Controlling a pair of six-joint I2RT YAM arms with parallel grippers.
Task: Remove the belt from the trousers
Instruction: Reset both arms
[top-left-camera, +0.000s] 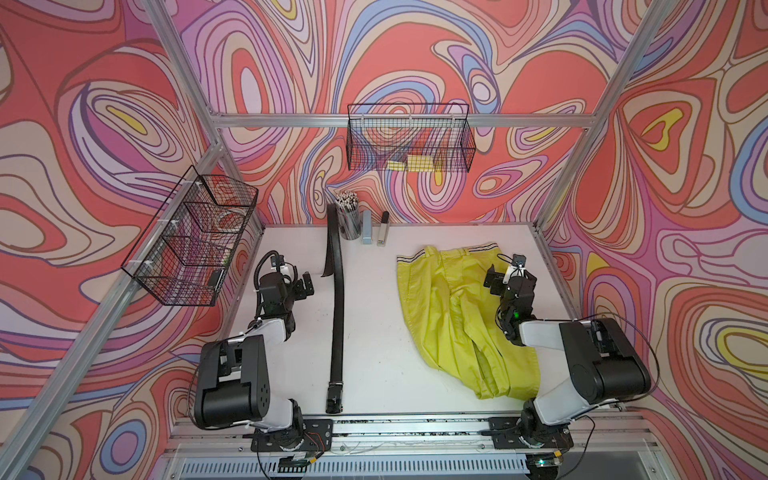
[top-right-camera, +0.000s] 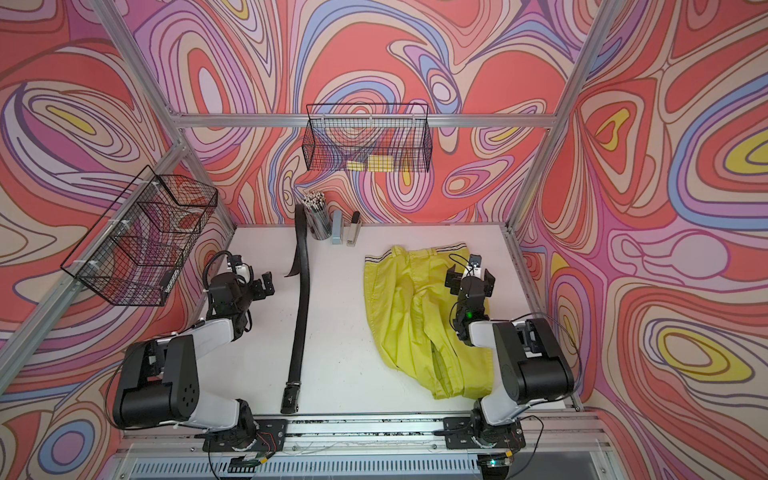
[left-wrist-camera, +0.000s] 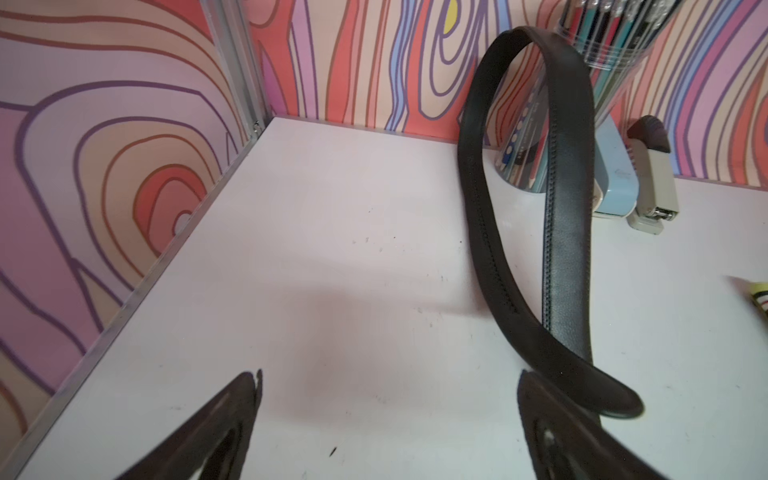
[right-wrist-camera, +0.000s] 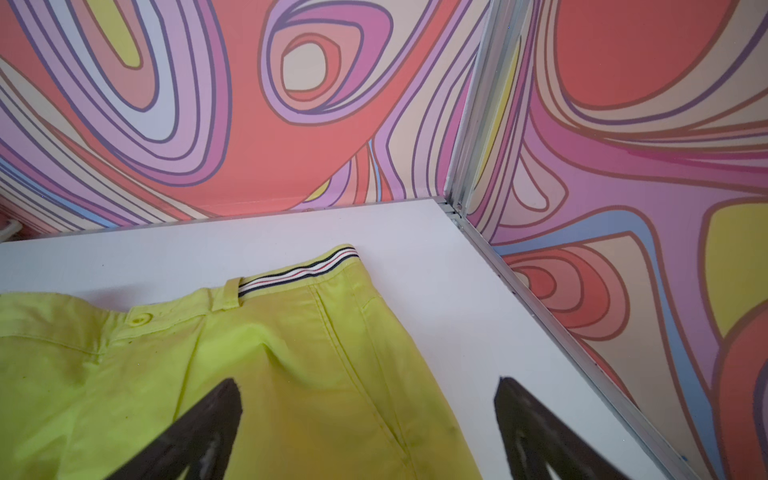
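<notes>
On the left of the white desk (top-left-camera: 374, 374), the left gripper (top-left-camera: 303, 286) hangs spread and empty near the long black leather-like belt (top-left-camera: 337, 324). The belt lies from far to near, buckle at the near edge. Well apart to the right lie the crumpled yellow-green fabric trousers (top-left-camera: 449, 316), with the right gripper (top-left-camera: 510, 279) spread and empty above them. Removal looks complete; next, probably, the arms only withdraw.
</notes>
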